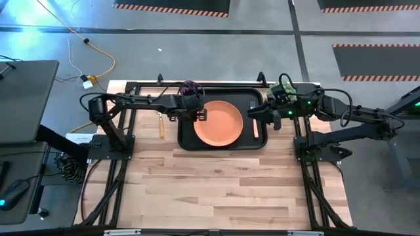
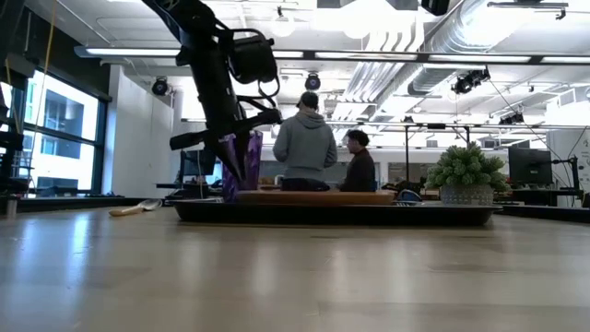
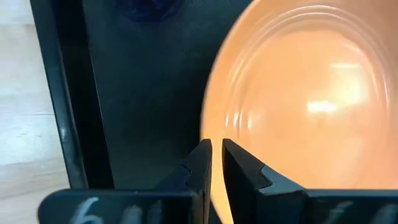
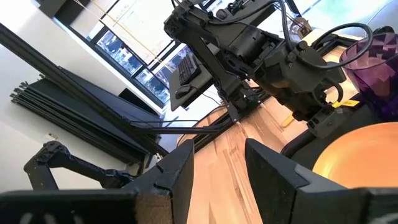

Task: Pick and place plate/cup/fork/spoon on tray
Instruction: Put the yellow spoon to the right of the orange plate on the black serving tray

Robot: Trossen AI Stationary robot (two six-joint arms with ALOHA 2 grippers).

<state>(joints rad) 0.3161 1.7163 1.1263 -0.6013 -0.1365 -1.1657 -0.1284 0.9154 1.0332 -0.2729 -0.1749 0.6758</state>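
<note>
Your left end effector (image 1: 199, 115), nearly closed and empty, hangs at the plate's (image 1: 219, 123) rim; the cup (image 1: 189, 90), just beside it, seems partly hidden by the arm.

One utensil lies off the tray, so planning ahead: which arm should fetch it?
Left. The utensil lies on the table beside the tray's left edge, near the left gripper, which holds nothing. The right gripper is at the tray's right end.

One black tray (image 1: 187, 141), one orange plate (image 1: 220, 122), one purple cup (image 1: 189, 88). Two orange-handled utensils: one (image 1: 162, 124) beside the left gripper (image 1: 201, 115), one (image 1: 255, 126) below the right gripper (image 1: 254, 113). Two people (image 2: 305, 140).
</note>
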